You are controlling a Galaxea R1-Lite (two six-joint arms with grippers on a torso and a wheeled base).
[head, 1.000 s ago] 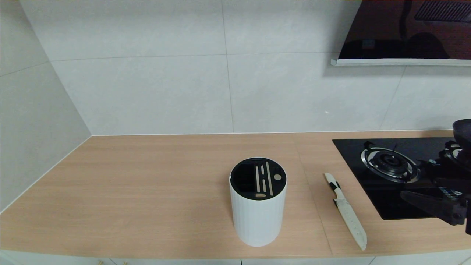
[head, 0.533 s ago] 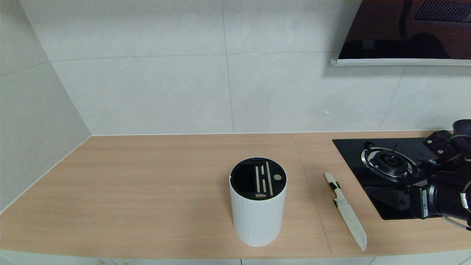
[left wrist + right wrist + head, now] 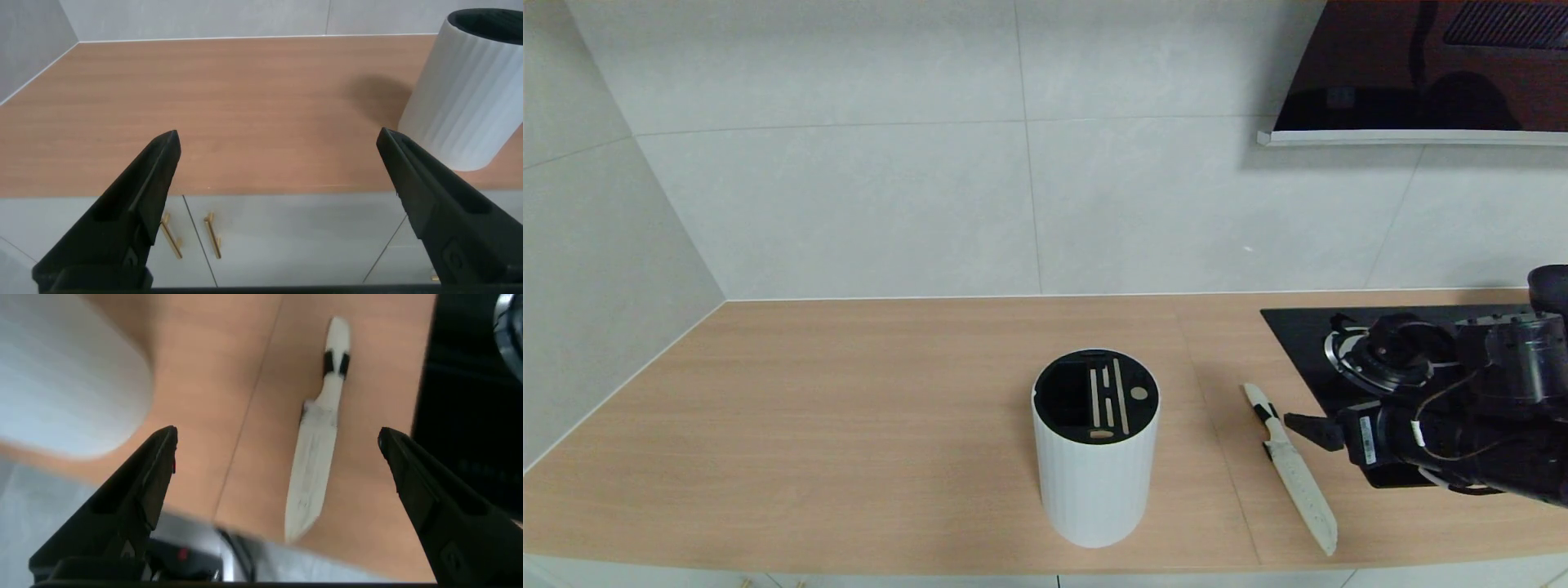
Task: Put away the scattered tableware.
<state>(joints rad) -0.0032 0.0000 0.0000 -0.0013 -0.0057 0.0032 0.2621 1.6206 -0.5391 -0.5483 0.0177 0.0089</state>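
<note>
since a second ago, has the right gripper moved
Yes, the right gripper has come left, past the stove's edge, toward the knife.

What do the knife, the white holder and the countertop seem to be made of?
The knife has a speckled off-white blade, perhaps ceramic or coated steel, and a black-banded handle, likely plastic. The holder looks like matte ribbed white plastic with a black slotted top. The countertop shows pale wood grain, possibly laminate.
</note>
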